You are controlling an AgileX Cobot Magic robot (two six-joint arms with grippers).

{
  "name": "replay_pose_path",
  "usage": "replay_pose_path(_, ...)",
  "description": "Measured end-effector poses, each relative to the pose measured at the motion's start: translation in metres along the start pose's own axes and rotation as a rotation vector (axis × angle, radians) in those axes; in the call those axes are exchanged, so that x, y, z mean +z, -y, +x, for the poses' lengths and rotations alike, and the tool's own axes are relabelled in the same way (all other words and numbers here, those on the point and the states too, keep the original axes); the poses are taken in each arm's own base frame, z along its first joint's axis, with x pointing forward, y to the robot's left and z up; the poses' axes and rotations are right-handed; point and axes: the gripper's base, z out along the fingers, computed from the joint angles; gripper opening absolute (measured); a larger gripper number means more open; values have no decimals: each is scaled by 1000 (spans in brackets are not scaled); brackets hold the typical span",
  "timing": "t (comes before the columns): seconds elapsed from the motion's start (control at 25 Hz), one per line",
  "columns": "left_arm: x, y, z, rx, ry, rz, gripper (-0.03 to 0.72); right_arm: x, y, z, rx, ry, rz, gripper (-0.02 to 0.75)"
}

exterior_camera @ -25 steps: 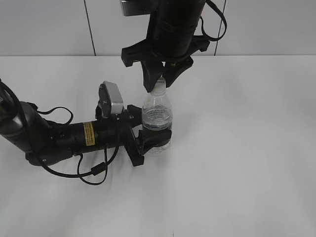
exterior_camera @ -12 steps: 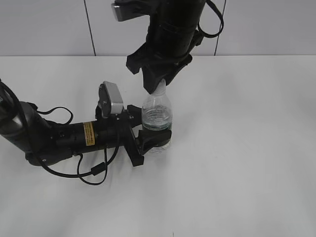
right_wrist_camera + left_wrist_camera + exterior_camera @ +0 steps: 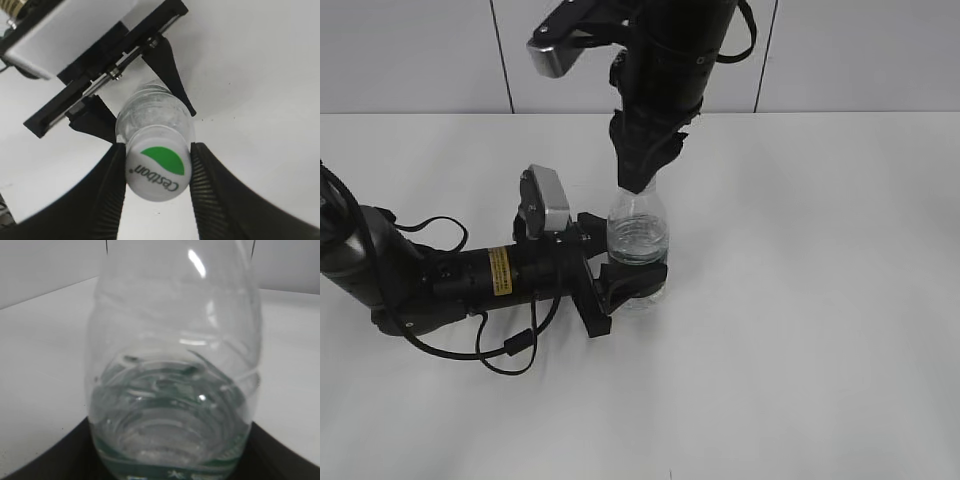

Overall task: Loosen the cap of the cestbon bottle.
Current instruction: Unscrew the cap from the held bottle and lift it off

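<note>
From the outside camera, the bottle (image 3: 638, 245) stands upright on the white table (image 3: 820, 300), near the middle. The left gripper (image 3: 625, 280) lies low along the table and is clamped around the bottle's lower body, one black finger on each side. The right gripper (image 3: 642, 175) comes straight down from above and covers the bottle's neck, so the cap is hidden in this view. The bottle is clear plastic with a ribbed shoulder and water in its lower part.

The left wrist camera looks at the bottle (image 3: 175, 375) from very close. The clear wall shows curved ribs, a bright glint and the water line, with a thin dark green band at the bottom edge. Dark gripper parts sit at both lower corners, but the contact itself lies out of frame.

The right wrist camera looks down on the cap (image 3: 157, 170), which the other views do not show. It is round, white and smooth, with a green half-circle and the word Cestbon. The right gripper (image 3: 158, 172) is closed on it, its ribbed black fingers (image 3: 207, 190) pressing both sides. Below the cap are the bottle's shoulder (image 3: 155, 110) and the left gripper's fingers (image 3: 170, 75).
</note>
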Motion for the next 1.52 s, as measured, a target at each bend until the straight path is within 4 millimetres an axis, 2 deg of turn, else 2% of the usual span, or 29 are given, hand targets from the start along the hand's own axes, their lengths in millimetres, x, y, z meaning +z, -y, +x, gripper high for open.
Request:
replay_pose_path(0.36,0,0,0,2,-1,3,412,0,0,0,-551,2,0,299)
replay_pose_path(0.8,0,0,0,4,-1,3,412,-1,0,0,-911,1,1,299)
replay_pose_path(1.0,0,0,0,1,-1,2,412,-1,0,0,-933,1,5,299)
replay_pose_path(1.36,0,0,0,1,-1,2,412,-1,0,-1,-733,13,4,300)
replay_pose_path(1.52,0,0,0,1,-1,2,412,0,-3,-3,-584,45,-19,422)
